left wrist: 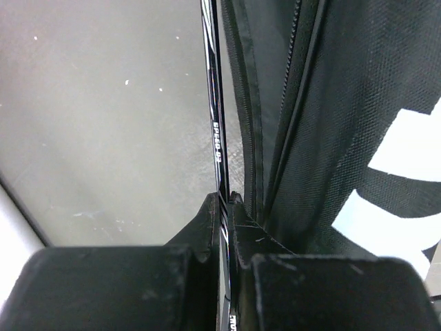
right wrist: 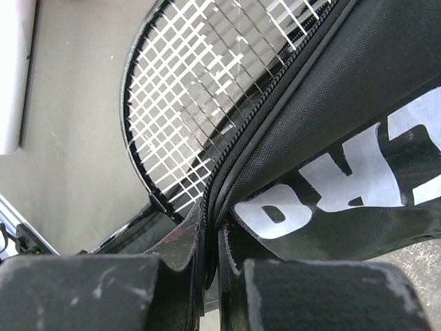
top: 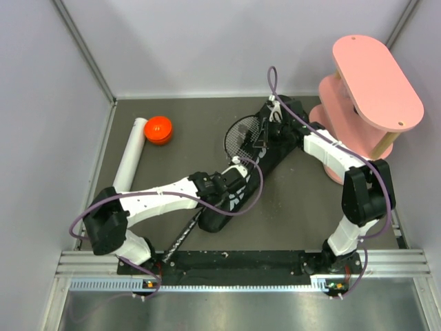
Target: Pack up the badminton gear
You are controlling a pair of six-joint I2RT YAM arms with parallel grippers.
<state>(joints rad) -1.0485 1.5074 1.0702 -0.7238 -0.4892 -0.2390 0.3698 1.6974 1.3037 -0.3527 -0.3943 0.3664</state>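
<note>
The black racket bag [top: 241, 186] lies diagonally at mid-table with its zip open. A black racket's strung head [top: 242, 134] sticks out of the bag's left side, and its handle [top: 180, 238] points toward the near edge. My left gripper [top: 234, 181] is shut on the racket's thin shaft [left wrist: 216, 138], right beside the bag's open edge [left wrist: 344, 103]. My right gripper [top: 264, 138] is shut on the bag's zip edge [right wrist: 227, 165], next to the racket head [right wrist: 200, 89]. The white tube [top: 131, 155] and an orange bowl [top: 158, 129] lie at the far left. No shuttlecocks or second racket show.
The pink tiered oval shelf [top: 372, 89] stands at the back right, close behind my right arm. Grey walls close in the table on the left, back and right. A metal rail [top: 241, 265] runs along the near edge.
</note>
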